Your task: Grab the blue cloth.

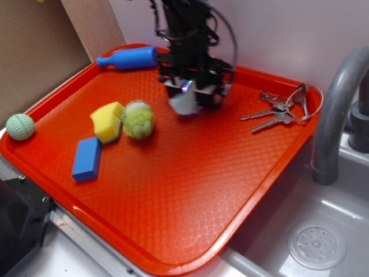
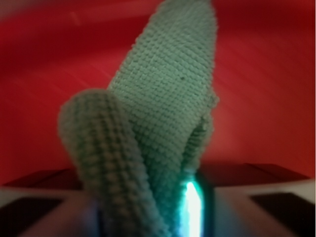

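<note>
The blue cloth [image 1: 184,104] is a small pale blue-grey terry rag. It hangs from my gripper [image 1: 193,92] above the far middle of the red tray [image 1: 190,190], clear of its surface. In the wrist view the cloth [image 2: 163,98] fills the middle of the frame, folded and pinched between the jaws, with the red tray blurred behind it. The gripper is shut on the cloth.
On the tray's left stand a yellow sponge [image 1: 108,121], a green-yellow ball [image 1: 138,120] and a bright blue block [image 1: 87,158]. A blue bottle-shaped toy [image 1: 128,59] lies at the far edge. Keys [image 1: 279,112] lie at the right. A green ball [image 1: 20,126] sits on the tray at its left edge. A sink and faucet [image 1: 337,115] are at right.
</note>
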Robot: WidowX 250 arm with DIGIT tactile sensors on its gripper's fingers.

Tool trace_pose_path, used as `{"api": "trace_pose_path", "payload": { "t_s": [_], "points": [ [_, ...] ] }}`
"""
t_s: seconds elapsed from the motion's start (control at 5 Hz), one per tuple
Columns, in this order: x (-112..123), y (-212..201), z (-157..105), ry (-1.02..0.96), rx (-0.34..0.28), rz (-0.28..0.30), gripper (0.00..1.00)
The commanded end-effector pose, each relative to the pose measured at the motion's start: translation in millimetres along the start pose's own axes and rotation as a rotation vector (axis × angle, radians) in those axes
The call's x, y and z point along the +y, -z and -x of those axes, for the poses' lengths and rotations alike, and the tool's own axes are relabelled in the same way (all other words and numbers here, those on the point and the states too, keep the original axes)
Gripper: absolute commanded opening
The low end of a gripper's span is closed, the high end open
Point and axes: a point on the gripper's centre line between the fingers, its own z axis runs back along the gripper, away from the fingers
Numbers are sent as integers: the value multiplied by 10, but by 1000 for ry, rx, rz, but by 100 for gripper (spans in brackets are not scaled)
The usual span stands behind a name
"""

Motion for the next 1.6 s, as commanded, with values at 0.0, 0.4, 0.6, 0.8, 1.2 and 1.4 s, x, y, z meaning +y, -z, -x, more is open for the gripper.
{"api": "trace_pose_path", "payload": {
  "t_s": [0.0, 0.4, 0.6, 0.8, 1.2, 1.4],
  "points": [
    [449, -913, 506, 84, -139, 92, 0],
    [494, -1089, 912, 394, -272, 80, 0],
    [413, -1047, 833, 402, -240, 45, 0],
    [324, -1256, 872, 391, -218, 32, 0],
    [232, -1658, 834, 339, -139, 26, 0],
    [171, -1612, 752, 296, -123, -11, 0]
  ]
}}
